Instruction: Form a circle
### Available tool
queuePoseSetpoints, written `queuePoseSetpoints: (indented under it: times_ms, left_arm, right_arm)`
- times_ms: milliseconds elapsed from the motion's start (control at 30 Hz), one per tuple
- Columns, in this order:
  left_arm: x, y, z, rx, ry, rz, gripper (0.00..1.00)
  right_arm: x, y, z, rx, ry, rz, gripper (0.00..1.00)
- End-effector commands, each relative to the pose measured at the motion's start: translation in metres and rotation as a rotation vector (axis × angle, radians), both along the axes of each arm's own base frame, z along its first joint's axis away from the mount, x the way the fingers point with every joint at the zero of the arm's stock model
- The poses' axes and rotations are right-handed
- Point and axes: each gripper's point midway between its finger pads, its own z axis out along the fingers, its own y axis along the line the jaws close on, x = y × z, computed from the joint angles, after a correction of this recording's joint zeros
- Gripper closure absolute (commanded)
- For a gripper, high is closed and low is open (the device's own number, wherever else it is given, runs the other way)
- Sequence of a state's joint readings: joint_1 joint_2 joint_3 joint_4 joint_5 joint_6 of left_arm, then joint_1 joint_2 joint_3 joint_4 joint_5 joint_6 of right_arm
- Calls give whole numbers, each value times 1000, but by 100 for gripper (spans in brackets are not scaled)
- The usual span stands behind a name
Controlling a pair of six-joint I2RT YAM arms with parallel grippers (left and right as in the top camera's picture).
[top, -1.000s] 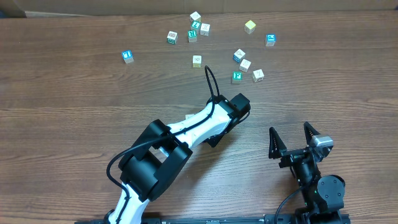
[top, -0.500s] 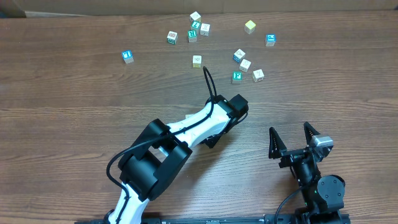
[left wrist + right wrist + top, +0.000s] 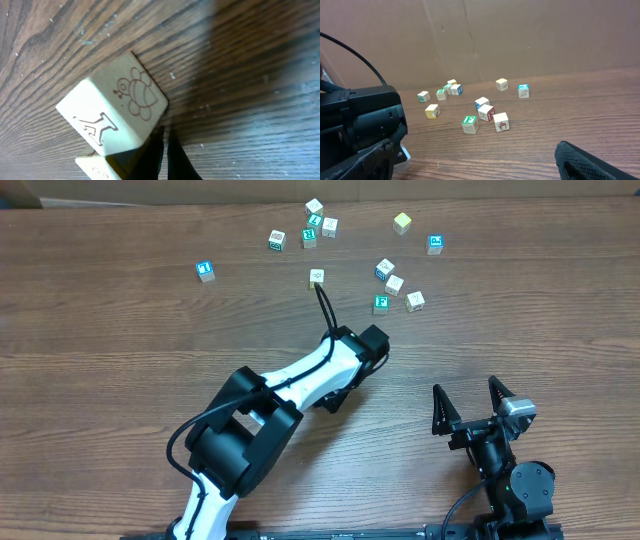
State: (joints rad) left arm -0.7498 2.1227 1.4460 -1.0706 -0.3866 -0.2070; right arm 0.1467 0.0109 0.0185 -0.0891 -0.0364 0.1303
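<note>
Small cream alphabet cubes (image 3: 394,284) lie scattered over the far part of the table, and no circle of them shows in any view. My left arm reaches to the table's middle, and its gripper (image 3: 332,400) is tucked under the wrist. In the left wrist view the left gripper (image 3: 164,160) is shut with nothing in it, its tips against the lower right edge of a cream cube with a bee drawing (image 3: 120,107). A second cream cube (image 3: 95,170) touches that one at the bottom edge. My right gripper (image 3: 468,392) stands open at the near right, empty.
Four cubes (image 3: 470,124) lie close together about mid-table in the right wrist view, more sit farther back near the cardboard wall (image 3: 520,35). My left arm's black wrist (image 3: 365,120) fills that view's left side. The cable loop (image 3: 325,305) rises beside one cube (image 3: 316,277).
My left arm's wrist has shifted a little to the left and farther away. Its cable loop now reaches the lone cube behind it. The right arm has not moved.
</note>
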Motion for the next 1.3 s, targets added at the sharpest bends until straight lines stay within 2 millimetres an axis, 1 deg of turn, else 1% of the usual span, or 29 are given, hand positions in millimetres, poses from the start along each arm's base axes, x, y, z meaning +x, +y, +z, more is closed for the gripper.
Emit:
queuePoseSetpoints:
  times_ms: [0,133,167,200,300,333,400,500,567,633,733,767,800,833,867,900,933,967,1033,1067,1233,1267]
  left_arm:
    - [-6,5,-8,-1,25,29,96]
    - [-6,4,-8,-4,27,28,96]
    - [-8,1,-9,-17,37,25,96]
    - [-11,-3,-11,-35,55,17,96]
    - [-25,-23,-16,-117,130,-20,96]
    - [-29,-30,-12,-119,132,-42,96]
    - [-27,-36,-4,-124,100,-35,96]
    - [-22,-46,17,-178,34,12,96]
    - [-17,-49,37,-228,-20,57,96]
    - [-14,-48,59,-276,-70,110,96]
    - [-9,-38,96,-344,-141,173,96]
    - [-7,-31,110,-366,-165,202,96]
    - [-5,-26,118,-380,-182,222,96]
    - [-2,-15,131,-399,-207,264,96]
    - [2,3,142,-414,-230,335,96]
    - [3,11,145,-416,-229,369,96]
    - [2,19,145,-416,-219,397,96]
    - [0,31,143,-419,-178,453,96]
    - [-3,42,136,-419,-136,502,96]
    - [-3,52,129,-409,-126,533,96]
    - [-1,75,112,-396,-117,629,96]
    - [-3,81,104,-397,-113,676,96]
  right_arm:
    - [0,-1,-2,-4,-5,-5,0]
    - [0,-1,-2,-4,-5,-5,0]
    - [0,-1,-2,-4,-5,-5,0]
    - [0,-1,-2,-4,-5,-5,0]
    - [0,-1,-2,-4,-5,-5,0]
    - [0,-1,-2,-4,-5,-5,0]
    - [0,-1,-2,-4,-5,-5,0]
    - [0,-1,-2,-4,-5,-5,0]
    - [0,-1,-2,-4,-5,-5,0]
    - [0,-1,-2,-4,-5,-5,0]
    - [0,-1,-2,-4,-5,-5,0]
    - [0,-1,-2,-4,-5,-5,0]
    - [0,-1,-2,-4,-5,-5,0]
    - [0,-1,-2,-4,-5,-5,0]
    - [0,-1,-2,-4,-5,-5,0]
    - [0,-1,-2,-4,-5,-5,0]
    - [0,-1,-2,-4,-5,-5,0]
    - [0,-1,-2,-4,-5,-5,0]
    - [0,-1,-2,-4,-5,-5,0]
    - [0,-1,-2,-4,-5,-5,0]
    - [0,-1,-2,-4,-5,-5,0]
    - [0,-1,-2,-4,-5,-5,0]
